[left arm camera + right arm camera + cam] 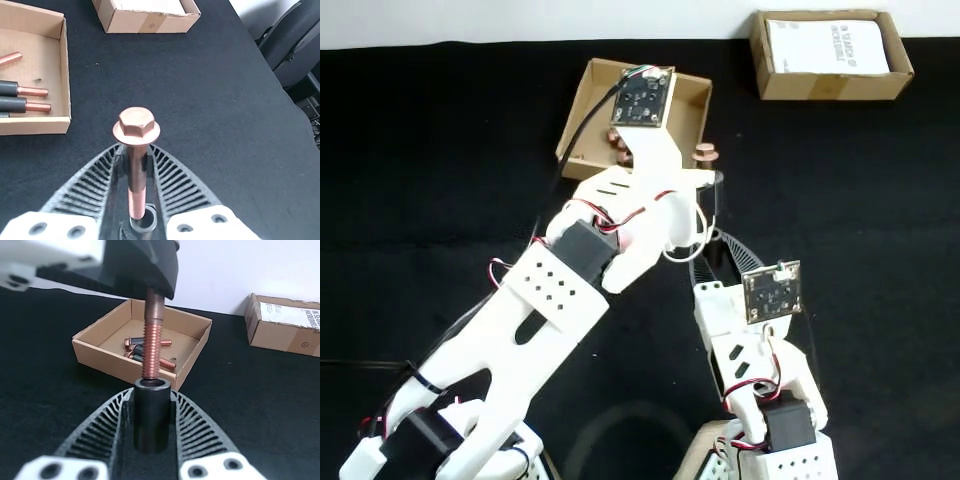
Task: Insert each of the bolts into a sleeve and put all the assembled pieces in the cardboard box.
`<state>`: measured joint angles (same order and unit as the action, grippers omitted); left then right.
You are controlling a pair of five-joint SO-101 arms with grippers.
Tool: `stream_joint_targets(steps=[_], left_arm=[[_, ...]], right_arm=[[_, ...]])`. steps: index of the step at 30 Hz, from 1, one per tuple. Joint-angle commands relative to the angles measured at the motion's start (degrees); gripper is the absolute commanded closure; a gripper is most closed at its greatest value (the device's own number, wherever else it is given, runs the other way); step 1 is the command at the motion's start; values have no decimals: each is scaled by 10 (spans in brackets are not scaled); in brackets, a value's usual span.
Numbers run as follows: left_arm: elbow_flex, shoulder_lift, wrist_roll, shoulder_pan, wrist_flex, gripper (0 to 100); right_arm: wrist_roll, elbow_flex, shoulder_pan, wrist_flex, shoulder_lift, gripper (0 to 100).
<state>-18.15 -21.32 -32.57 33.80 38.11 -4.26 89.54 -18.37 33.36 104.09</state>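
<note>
while the left gripper [135,150] pinched a coppery hex-head bolt [136,125], its threaded tip sat in the black sleeve [151,415] the right gripper [152,395] squeezed — cardboard box [100,357] nearby.

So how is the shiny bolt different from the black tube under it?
The bolt is copper-coloured; the sleeve is black. The bolt is thin, with a thread and a six-sided head; the sleeve is thicker, smooth and hollow. The left gripper holds the bolt, and the right gripper holds the sleeve. Both stand upright and in line, with the bolt's tip at the sleeve's opening.
</note>
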Motion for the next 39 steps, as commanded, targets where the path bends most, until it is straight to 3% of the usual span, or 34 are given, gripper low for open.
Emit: stream_joint_targets(steps=[1,10,20,25,36,39], left_arm=[[26,-8,-4,9,4,992],[-37,-51,-4,36,4,992],[-150,-97,-3,7,3,992],[-189,-97,-3,10,-55,992],[-147,-96,4,-13,-92,992],[-120,-96,42,-35,-92,992]], right_arm=[[-1,-3,0,0,4,992],[-1,10,0,-2,4,992],[-1,6,0,-3,4,992],[-1,5,-1,-3,4,992],[-2,-5,0,-1,4,992],[-2,-5,0,-1,4,992]])
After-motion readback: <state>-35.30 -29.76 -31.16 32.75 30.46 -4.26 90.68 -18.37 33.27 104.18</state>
